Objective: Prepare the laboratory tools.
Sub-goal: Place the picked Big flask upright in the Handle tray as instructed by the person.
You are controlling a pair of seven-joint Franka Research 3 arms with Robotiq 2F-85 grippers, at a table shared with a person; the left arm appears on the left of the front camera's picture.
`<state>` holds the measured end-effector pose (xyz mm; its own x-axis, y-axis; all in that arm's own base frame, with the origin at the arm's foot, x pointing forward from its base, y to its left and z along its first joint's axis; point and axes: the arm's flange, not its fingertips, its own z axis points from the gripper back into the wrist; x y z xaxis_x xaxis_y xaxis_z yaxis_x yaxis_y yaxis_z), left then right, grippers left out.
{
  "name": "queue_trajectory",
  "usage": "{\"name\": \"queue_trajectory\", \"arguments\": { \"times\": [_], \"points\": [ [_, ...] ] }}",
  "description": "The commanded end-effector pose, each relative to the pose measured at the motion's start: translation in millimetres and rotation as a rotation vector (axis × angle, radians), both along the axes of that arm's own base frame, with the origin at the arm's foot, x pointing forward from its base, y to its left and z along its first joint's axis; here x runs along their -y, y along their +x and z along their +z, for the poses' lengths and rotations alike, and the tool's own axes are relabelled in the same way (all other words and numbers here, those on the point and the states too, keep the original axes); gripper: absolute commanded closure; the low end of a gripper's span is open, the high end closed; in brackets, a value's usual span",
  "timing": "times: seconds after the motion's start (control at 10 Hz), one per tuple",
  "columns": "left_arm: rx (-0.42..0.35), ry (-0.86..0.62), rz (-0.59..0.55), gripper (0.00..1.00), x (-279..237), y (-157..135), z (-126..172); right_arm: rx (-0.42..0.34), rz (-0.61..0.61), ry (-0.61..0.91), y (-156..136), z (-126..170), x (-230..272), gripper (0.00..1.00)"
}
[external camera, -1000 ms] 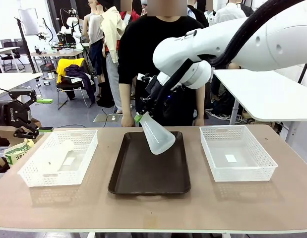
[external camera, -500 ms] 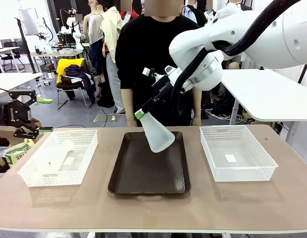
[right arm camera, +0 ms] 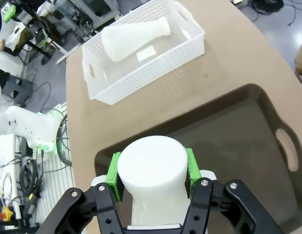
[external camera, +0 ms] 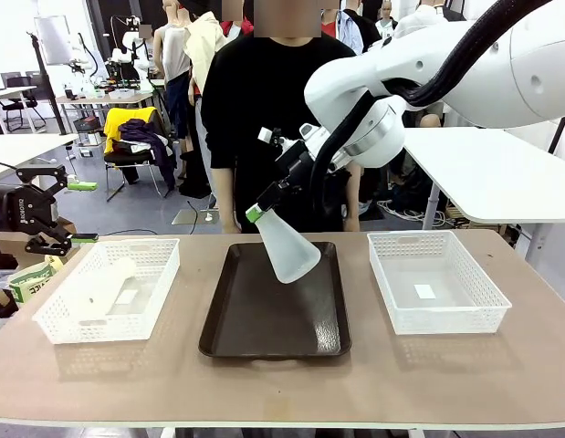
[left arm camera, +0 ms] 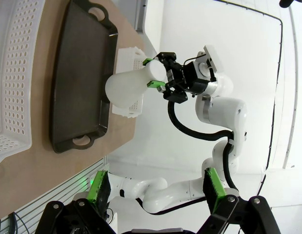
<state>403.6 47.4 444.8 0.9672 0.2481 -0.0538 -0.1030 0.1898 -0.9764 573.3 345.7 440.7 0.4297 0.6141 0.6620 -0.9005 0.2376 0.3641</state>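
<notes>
One frosted-white conical flask (external camera: 288, 250) hangs tilted over the far end of the dark brown tray (external camera: 275, 319). My right gripper (external camera: 256, 212) is shut on its neck, wide base pointing down and right. In the right wrist view the neck (right arm camera: 151, 163) sits between the green pads (right arm camera: 113, 176). A second flask (external camera: 99, 290) lies on its side in the left white basket (external camera: 159, 274), also seen as the flask (right arm camera: 136, 38) in the right wrist view. My left gripper (external camera: 52, 210) stands open off the table's left edge, empty, its fingers (left arm camera: 99, 187) wide apart.
A white lattice basket (external camera: 474, 297) stands at the table's right with only a small label inside. A person in black stands at the far edge behind the tray. Bare tabletop runs along the near side.
The right arm's wrist has turned a little. The held flask has stayed over the tray's far end, tilted much as before. The left arm has not moved.
</notes>
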Motion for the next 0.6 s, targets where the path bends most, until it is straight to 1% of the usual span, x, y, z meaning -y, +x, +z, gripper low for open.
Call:
{"name": "queue_trajectory", "arguments": {
  "times": [0.0,0.1,0.3,0.5],
  "points": [
    [-0.007,-0.012,-0.002,0.00,-1.1,-1.3,2.8,0.023,0.092,0.088,7.4,-9.3,12.2,1.00],
    [-0.007,-0.012,-0.002,0.00,-1.1,-1.3,2.8,0.039,0.143,0.126,10.1,-12.1,15.7,1.00],
    [-0.007,-0.012,-0.002,0.00,-1.1,-1.3,2.8,0.157,0.226,0.262,20.2,-19.0,21.5,1.00],
    [-0.007,-0.012,-0.002,0.00,-1.1,-1.3,2.8,0.263,0.321,0.331,25.3,-26.9,22.2,1.00]
  ]
}}
